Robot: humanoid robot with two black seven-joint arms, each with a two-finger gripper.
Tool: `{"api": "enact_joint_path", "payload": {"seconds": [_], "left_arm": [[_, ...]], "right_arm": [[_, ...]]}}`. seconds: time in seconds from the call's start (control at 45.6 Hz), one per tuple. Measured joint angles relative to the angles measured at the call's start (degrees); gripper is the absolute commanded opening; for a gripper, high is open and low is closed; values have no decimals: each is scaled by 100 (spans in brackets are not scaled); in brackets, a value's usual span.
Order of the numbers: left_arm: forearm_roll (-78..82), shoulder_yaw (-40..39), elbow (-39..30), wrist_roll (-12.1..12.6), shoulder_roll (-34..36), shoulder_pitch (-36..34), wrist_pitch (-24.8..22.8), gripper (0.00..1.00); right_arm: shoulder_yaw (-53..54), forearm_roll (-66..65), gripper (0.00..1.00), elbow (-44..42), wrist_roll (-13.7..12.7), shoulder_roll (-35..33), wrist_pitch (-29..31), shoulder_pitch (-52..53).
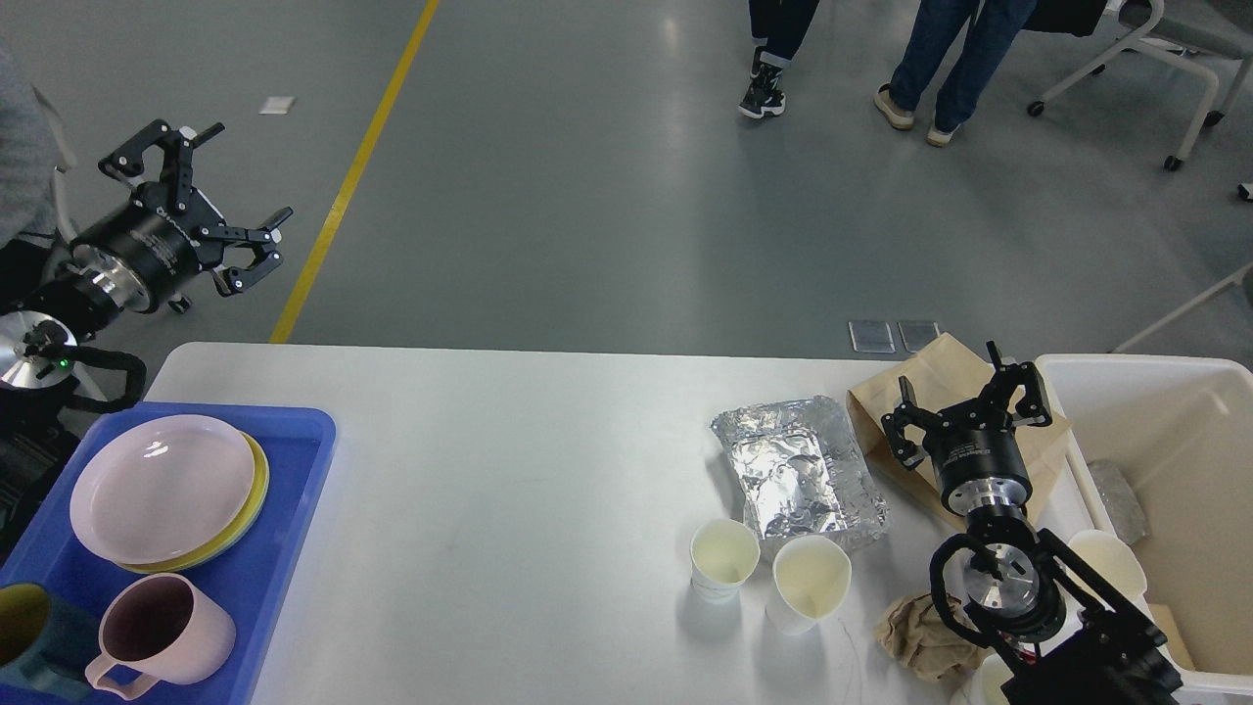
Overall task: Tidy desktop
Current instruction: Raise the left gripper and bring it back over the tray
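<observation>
The white desktop (pixel 489 470) spans the lower half of the head view. On its right side lie a crumpled foil tray (pixel 798 470), a brown paper bag (pixel 940 377), two white paper cups (pixel 724 558) (pixel 811 580) and a crumpled brown napkin (pixel 920 636). My right gripper (pixel 964 406) hovers open over the paper bag, holding nothing. My left gripper (pixel 210 191) is raised above the desktop's far left corner, open and empty.
A blue tray (pixel 284 460) at the left holds stacked pink and yellow plates (pixel 162 490), a pink mug (pixel 162 632) and a dark teal mug (pixel 24 636). A cream bin (pixel 1175 392) at the right edge holds trash. People and wheeled chairs stand on the floor beyond.
</observation>
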Motion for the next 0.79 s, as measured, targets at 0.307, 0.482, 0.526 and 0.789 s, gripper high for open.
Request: {"api": "enact_joint_path", "payload": {"seconds": [0.307, 0.482, 0.526, 0.789], "left_arm": [[948, -2232, -1983, -452, -343, 1744, 762, 96], [2191, -3763, -2702, -454, -847, 2544, 929, 96], [2307, -3935, -2729, -454, -918, 2605, 918, 96], [2488, -4081, -2747, -386, -992, 2875, 893, 96]], "right_arm": [[1, 0, 100, 0, 0, 0, 0, 0], [1, 0, 100, 0, 0, 0, 0, 0], [1, 0, 100, 0, 0, 0, 0, 0], [1, 0, 100, 0, 0, 0, 0, 0]]}}
